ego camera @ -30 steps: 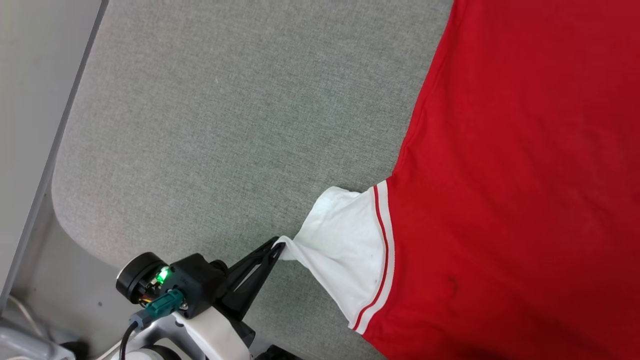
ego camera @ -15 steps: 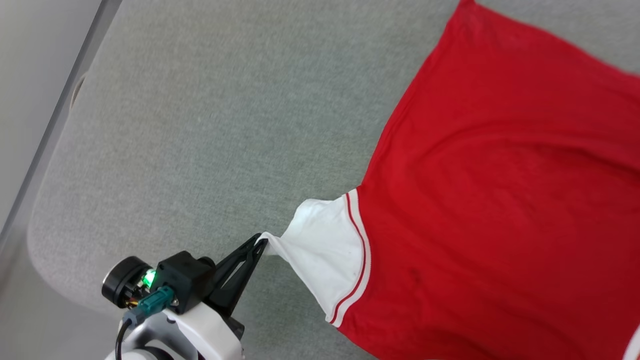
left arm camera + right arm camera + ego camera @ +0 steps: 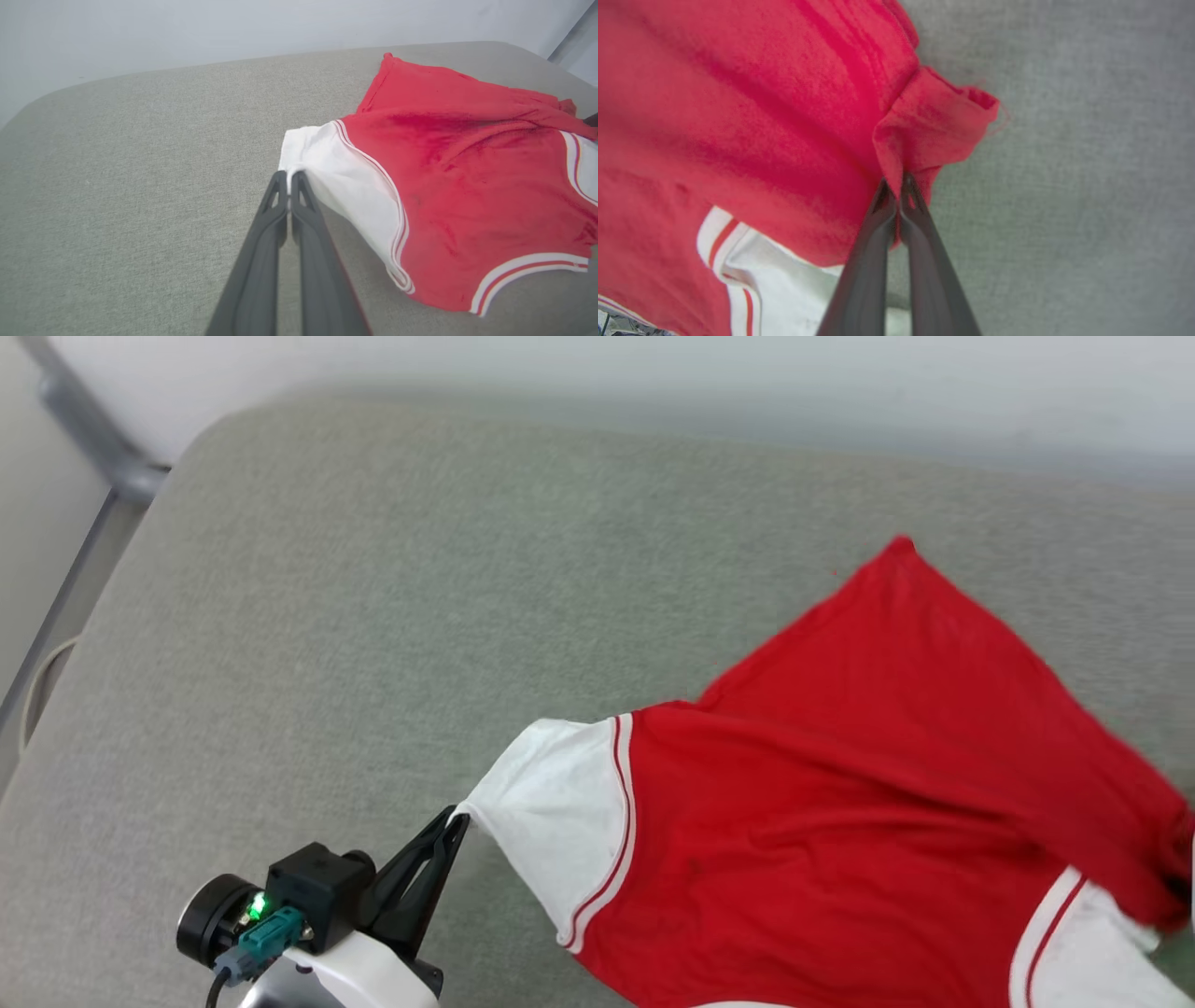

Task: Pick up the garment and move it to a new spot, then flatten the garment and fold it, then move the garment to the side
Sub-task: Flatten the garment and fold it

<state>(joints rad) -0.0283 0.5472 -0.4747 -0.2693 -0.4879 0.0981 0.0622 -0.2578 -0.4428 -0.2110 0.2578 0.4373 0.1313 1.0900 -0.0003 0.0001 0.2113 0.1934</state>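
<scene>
Pinching red garment (image 3: 840,803), left end effector (image 3: 289,176), right end effector (image 3: 897,181)

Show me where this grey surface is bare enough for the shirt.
Widest bare patch: the grey surface from its left edge to the white sleeve pinched by the left gripper. A narrower strip runs between the garment and the far wall. Crowded: the right side, where the right gripper bunches red cloth.

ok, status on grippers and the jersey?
Jaws shut both sides: left gripper on white sleeve, right gripper on red fold. The garment rumpled, strung between them over grey cushion. Nothing seen in the way.
</scene>
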